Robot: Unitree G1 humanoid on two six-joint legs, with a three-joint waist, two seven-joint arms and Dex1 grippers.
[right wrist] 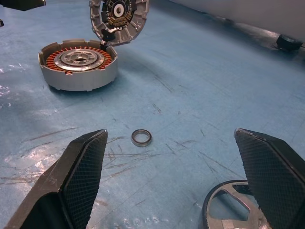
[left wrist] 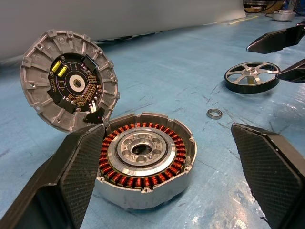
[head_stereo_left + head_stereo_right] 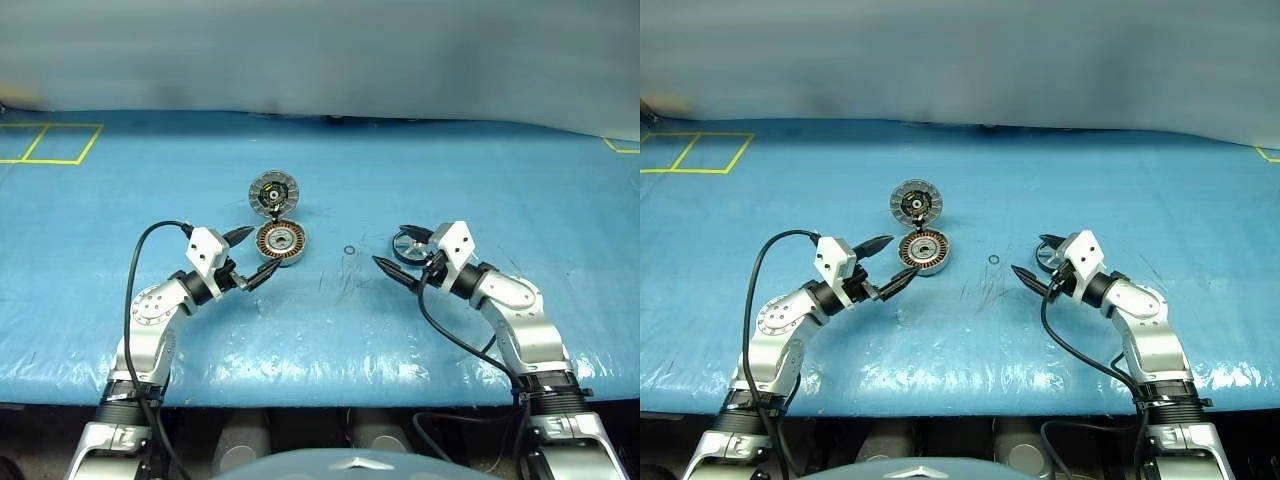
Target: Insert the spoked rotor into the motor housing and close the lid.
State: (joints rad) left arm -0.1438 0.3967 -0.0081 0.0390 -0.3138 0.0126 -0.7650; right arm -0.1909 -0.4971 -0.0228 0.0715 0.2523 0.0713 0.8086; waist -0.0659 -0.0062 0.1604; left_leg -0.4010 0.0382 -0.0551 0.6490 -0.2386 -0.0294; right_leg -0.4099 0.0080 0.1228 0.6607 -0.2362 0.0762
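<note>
Nearest: left gripper (image 3: pixel 252 258), fingers spread wide, nothing held; level above blue table cover (image 3: pixel 330 330).
Right gripper (image 3: pixel 401 253), fingers likewise spread wide, nothing held; well apart from left gripper, tips turned inward toward it.
Just ahead of left gripper, between and just beyond its fingertips: motor housing (image 2: pixel 145 161), flat on cover, open, ring of copper-orange windings and silver hub showing; not touched by either finger, as far as can be told.
Just behind right gripper, partly hidden by its farther finger: spoked rotor (image 1: pixel 233 210), dark rim, silver spokes, flat on cover; contact with finger cannot be told.
Between the two grippers, nearer the right one, ahead of its fingertips: small thin ring (image 1: pixel 141 137), lying flat, apart from housing and rotor.
Beyond motor housing, on its far side from left gripper: lid (image 2: pixel 69 78), joined to housing edge, swung open and standing tilted back, inner face with radial segments and dark centre toward left gripper.
Farthest: yellow tape lines (image 3: pixel 45 143), off to left.
</note>
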